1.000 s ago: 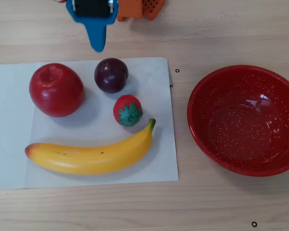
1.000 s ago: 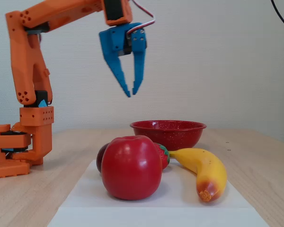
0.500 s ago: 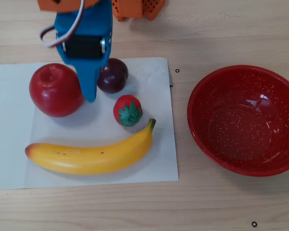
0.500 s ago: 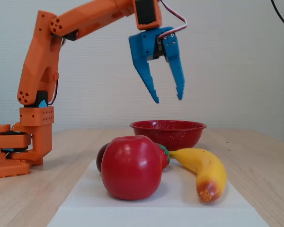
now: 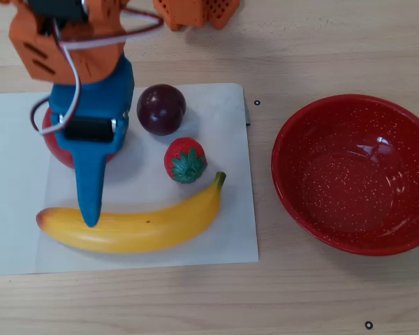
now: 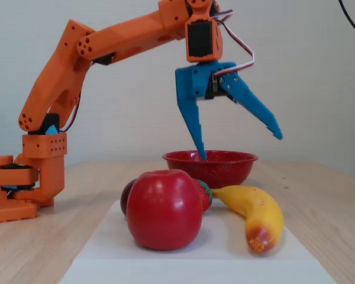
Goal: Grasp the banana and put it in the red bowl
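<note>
Your tool (image 6: 239, 145) has swung out from the far edge over the paper and spread its jaws wide; it hangs well above the banana (image 5: 133, 225), empty. In the overhead view its tip sits over the banana's left end, so a descent looks next. The red bowl (image 5: 293, 129) waits empty to the right. White paper (image 5: 14, 230) covers a pale wooden desk (image 5: 300, 300); behind, a plain wall (image 6: 307, 71).

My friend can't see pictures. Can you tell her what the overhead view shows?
An orange robot arm's blue gripper hangs open over the banana, which lies on white paper with an apple, plum and strawberry. The empty red bowl sits to the right.
</note>
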`<action>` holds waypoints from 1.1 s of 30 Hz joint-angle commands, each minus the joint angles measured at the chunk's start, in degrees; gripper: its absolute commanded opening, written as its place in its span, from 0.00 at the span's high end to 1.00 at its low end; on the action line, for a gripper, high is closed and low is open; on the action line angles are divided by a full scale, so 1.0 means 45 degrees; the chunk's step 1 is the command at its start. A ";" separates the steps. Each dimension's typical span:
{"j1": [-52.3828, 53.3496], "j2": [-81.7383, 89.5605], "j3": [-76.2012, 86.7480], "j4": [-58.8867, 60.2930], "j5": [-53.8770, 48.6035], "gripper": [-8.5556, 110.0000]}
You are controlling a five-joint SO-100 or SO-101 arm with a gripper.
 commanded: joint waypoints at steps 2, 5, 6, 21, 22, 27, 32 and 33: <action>-0.0117 0.0469 -0.1113 -0.0078 0.0156 0.38; -0.0137 0.0098 -0.1074 -0.0137 0.0215 0.34; -0.0098 0.0000 -0.1074 -0.0137 0.0215 0.34; 0.0430 -0.2012 -0.1719 -0.2402 0.0215 0.29; 0.0469 -0.2188 -0.1875 -0.2422 0.0234 0.29; 0.0664 -0.2852 -0.2637 -0.2207 0.0195 0.29; 0.0762 -0.3379 -0.3125 -0.2051 0.0078 0.29; 0.0762 -0.3477 -0.3184 -0.2031 0.0098 0.29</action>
